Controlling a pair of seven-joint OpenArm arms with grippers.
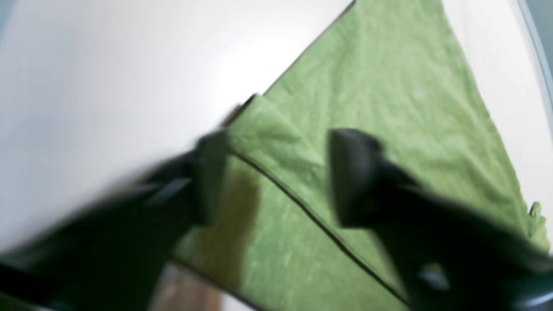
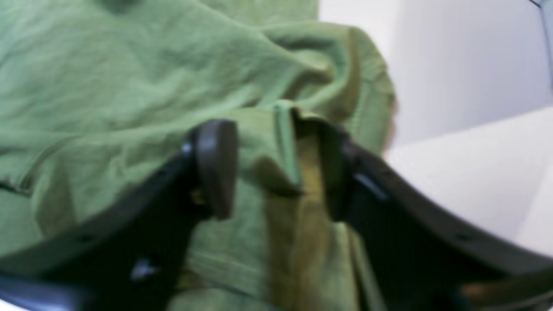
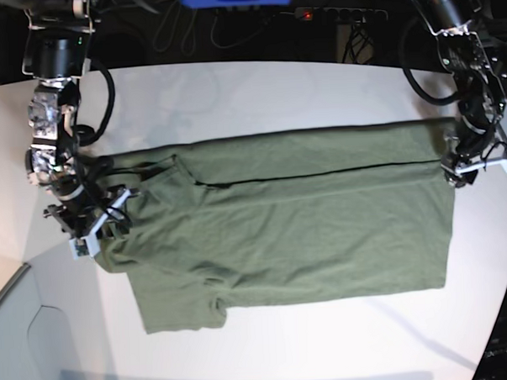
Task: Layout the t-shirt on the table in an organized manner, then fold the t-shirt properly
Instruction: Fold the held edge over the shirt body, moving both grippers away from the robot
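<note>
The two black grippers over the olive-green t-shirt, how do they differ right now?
The left gripper hangs over a flat, smooth corner of the olive-green cotton t-shirt, with its folded edge running between the jaws. The right gripper straddles bunched, wrinkled cloth, where a ridge rises between its jaws. The white table shows beside the left one's corner; cloth fills much of the right wrist view. Both stand open, gripping nothing.
</note>
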